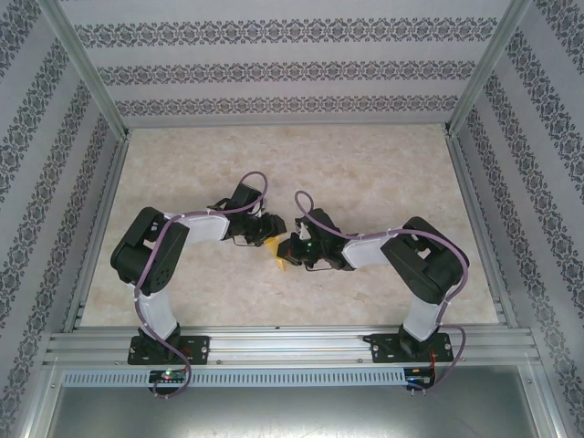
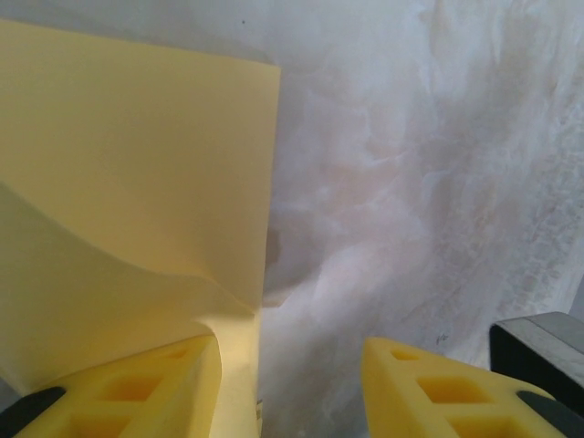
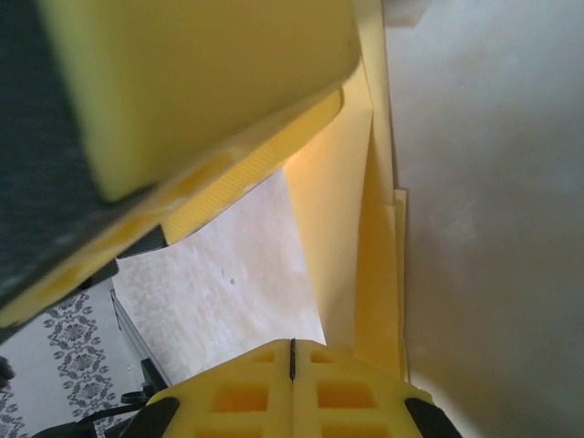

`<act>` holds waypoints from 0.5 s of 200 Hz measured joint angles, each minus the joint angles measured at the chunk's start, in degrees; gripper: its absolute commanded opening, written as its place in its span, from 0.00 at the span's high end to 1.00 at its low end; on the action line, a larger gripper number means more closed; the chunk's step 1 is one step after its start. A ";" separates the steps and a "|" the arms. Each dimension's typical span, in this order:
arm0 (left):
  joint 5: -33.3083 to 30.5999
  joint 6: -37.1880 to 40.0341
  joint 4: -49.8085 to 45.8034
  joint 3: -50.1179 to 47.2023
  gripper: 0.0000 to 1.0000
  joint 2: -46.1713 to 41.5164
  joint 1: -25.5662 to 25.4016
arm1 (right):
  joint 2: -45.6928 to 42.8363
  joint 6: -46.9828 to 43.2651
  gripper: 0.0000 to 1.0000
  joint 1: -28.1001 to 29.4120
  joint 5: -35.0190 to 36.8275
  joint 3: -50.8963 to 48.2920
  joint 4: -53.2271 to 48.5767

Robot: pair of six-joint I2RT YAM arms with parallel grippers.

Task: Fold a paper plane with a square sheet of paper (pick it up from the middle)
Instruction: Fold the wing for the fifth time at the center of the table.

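**Item:** square sheet of paper [image 1: 276, 252], yellow, part-folded, on the counter [image 1: 365, 164] at frame centre, between the 2 claws.
**Left claw** [image 2: 292, 397]: fingers apart. The sheet lay up-left of it, a lifted flap meeting its left finger.
**Right claw** [image 3: 292, 388]: fingers together, no paper seen in the seam. The sheet's long axis ran up-frame, just right of it.
**Obstruction:** the left claw's pad crowded the upper left of the right wrist view.
**Reach:** both arms judged about equally near.

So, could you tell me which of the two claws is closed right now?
The right claw: its yellow fingers press together without a gap. On the left claw the fingers stand apart, beside the paper.
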 measured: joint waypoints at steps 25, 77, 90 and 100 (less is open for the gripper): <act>0.00 0.02 -0.02 0.02 0.53 0.00 0.00 | 0.48 0.24 0.97 0.17 -0.07 -1.25 0.13; 0.22 0.07 -0.55 0.37 0.53 0.17 0.00 | 1.77 1.42 0.97 1.05 -0.48 -2.29 2.34; 0.26 0.15 -0.70 0.48 0.53 0.26 0.00 | 1.84 1.62 0.97 1.14 -0.48 -2.40 2.67; 0.24 0.17 -0.79 0.48 0.53 0.26 0.00 | 1.84 1.64 0.97 1.16 -0.46 -2.49 2.80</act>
